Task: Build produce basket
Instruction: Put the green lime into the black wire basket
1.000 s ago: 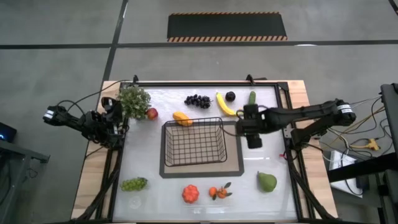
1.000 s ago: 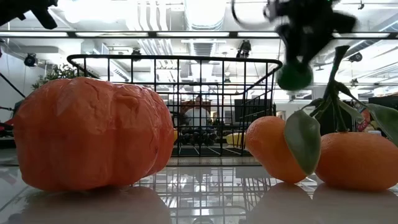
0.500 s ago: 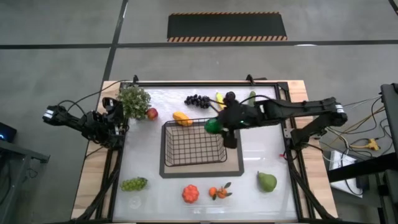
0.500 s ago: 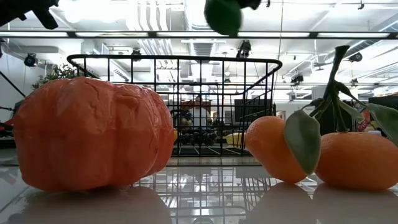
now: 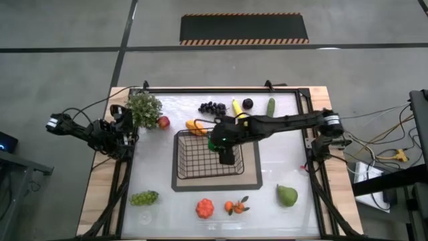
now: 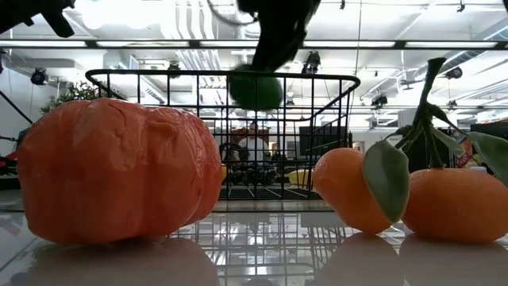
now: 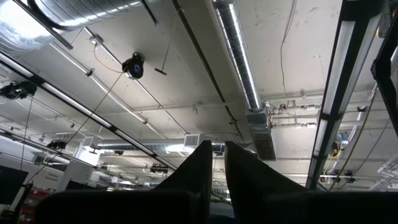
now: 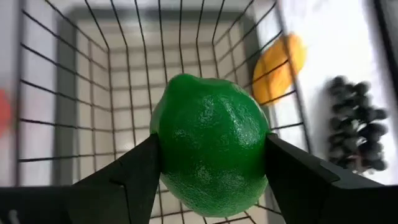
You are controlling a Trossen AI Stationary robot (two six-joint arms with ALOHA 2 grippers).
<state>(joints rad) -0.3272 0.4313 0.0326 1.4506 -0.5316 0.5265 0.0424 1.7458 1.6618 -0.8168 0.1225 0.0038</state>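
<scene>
right gripper (image 8: 211, 163) of mine pinches a round green fruit (image 8: 211, 144) between its fingers, hanging over the far part of the basket (image 5: 200, 164) at mid-table. my left gripper (image 7: 213, 163) is closed on nothing, parked at the table's left edge.

The basket (image 5: 208, 155) sits on a mat (image 5: 253, 177) at the centre of the table (image 5: 281, 167) in the high view, with the right gripper (image 5: 215, 142) and the round fruit (image 5: 215, 142) it holds over the basket's upper right part. Above the basket run, left to right, a leafy plant (image 5: 144, 107), an apple (image 5: 163, 122), an orange piece (image 5: 194, 126), grapes (image 5: 212, 107), a banana (image 5: 236, 107), what may be a plum (image 5: 248, 104), and a cucumber (image 5: 271, 106). Below it lie a grape bunch (image 5: 144, 197) at lower left, a tomato (image 5: 204, 208) and tangerines (image 5: 235, 206) at bottom centre, and a pear (image 5: 287, 195) at lower right; the left gripper (image 5: 124, 127) waits at the table's left edge.
</scene>
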